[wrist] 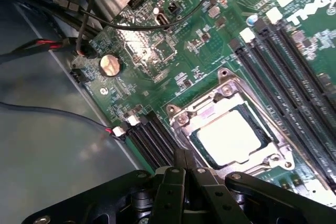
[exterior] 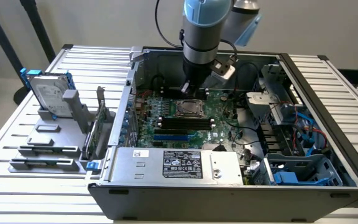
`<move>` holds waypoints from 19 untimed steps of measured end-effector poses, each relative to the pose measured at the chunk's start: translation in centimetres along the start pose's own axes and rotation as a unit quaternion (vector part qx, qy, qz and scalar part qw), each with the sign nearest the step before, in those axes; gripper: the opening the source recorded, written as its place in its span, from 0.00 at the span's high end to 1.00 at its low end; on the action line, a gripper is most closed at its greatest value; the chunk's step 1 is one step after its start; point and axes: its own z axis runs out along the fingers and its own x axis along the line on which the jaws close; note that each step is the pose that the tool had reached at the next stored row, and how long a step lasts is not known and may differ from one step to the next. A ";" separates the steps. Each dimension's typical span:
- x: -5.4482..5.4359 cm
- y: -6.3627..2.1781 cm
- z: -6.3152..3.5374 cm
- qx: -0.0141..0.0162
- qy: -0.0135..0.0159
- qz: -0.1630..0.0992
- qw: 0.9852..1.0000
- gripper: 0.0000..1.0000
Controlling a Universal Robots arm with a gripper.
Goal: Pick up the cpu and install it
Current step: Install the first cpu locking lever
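The cpu (wrist: 231, 137), a small square chip with a shiny silver top, lies flat inside the metal-framed socket (wrist: 223, 74) on the green motherboard (wrist: 173, 51). In the exterior view the cpu (exterior: 190, 108) sits in the middle of the open computer case (exterior: 229, 196). My gripper (wrist: 181, 156) hovers just beside the socket's edge, its black fingers (wrist: 173, 182) pressed together with nothing between them. Seen from outside, the gripper (exterior: 187, 88) hangs from the arm (exterior: 201, 42) slightly behind the socket.
Black memory slots (wrist: 294, 72) run beside the socket. A coin battery (wrist: 110, 65) and black cables (wrist: 79, 19) lie near the board's edge. A power supply (exterior: 173, 163) fills the case front. A blue-framed hard drive (exterior: 48, 93) stands on a grey rack at the exterior view's left.
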 end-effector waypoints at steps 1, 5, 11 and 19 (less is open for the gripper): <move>-0.3 0.04 -0.20 0.000 0.000 0.000 1.000 0.89; -1.4 0.17 -1.04 0.000 0.000 0.000 1.000 0.89; -3.0 0.11 -2.35 0.000 0.000 0.000 1.000 0.89; -5.0 -0.21 -3.87 0.000 0.000 0.000 1.000 0.89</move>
